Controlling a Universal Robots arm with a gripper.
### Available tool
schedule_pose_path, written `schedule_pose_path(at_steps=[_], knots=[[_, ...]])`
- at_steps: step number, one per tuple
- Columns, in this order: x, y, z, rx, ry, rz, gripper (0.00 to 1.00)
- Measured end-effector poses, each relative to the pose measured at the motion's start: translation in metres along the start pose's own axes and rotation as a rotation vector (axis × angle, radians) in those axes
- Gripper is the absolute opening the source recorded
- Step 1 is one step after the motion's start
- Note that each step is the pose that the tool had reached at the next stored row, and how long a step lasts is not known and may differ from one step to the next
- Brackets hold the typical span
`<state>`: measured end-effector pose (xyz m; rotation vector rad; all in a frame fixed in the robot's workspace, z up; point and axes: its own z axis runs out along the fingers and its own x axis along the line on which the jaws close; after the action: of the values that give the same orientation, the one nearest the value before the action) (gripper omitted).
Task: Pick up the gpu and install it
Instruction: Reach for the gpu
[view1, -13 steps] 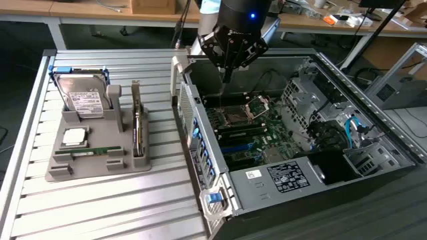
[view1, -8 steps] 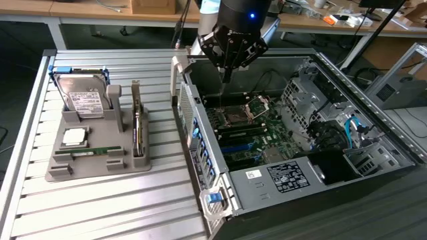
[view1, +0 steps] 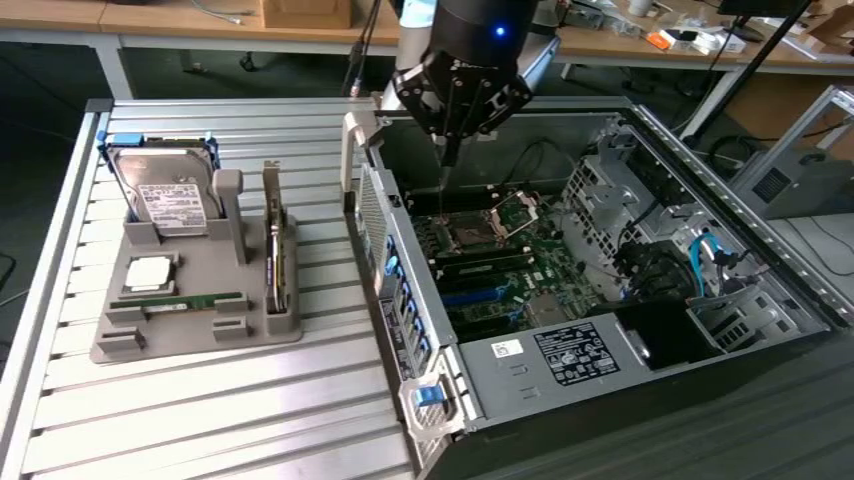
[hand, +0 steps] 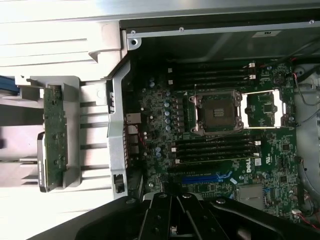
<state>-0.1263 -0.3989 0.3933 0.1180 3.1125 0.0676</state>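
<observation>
The gpu (view1: 275, 243) stands on its long edge in a slot of the grey holder (view1: 187, 335) on the slatted table, at the exterior view's left of the open computer case (view1: 400, 300). In the wrist view the gpu (hand: 54, 135) shows edge-on, with a green component face. My gripper (view1: 450, 157) hangs over the far end of the case, above the motherboard (view1: 501, 270), well apart from the gpu. Its fingers (hand: 166, 207) are shut together with nothing between them. A blue expansion slot (hand: 205, 177) lies on the motherboard near the gripper (hand: 172, 194).
The holder also carries a silver hard drive (view1: 167, 200), a processor chip (view1: 147, 272) and a green memory stick (view1: 194, 300). An open processor socket (hand: 217, 112) sits between memory slots. Drive cages and cables (view1: 654, 250) fill the case's right side.
</observation>
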Motion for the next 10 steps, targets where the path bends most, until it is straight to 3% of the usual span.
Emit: schedule_pose_path(at_steps=[10], knots=[[0.0035,-0.0003,-0.0001,0.0,0.0,0.0,0.11]])
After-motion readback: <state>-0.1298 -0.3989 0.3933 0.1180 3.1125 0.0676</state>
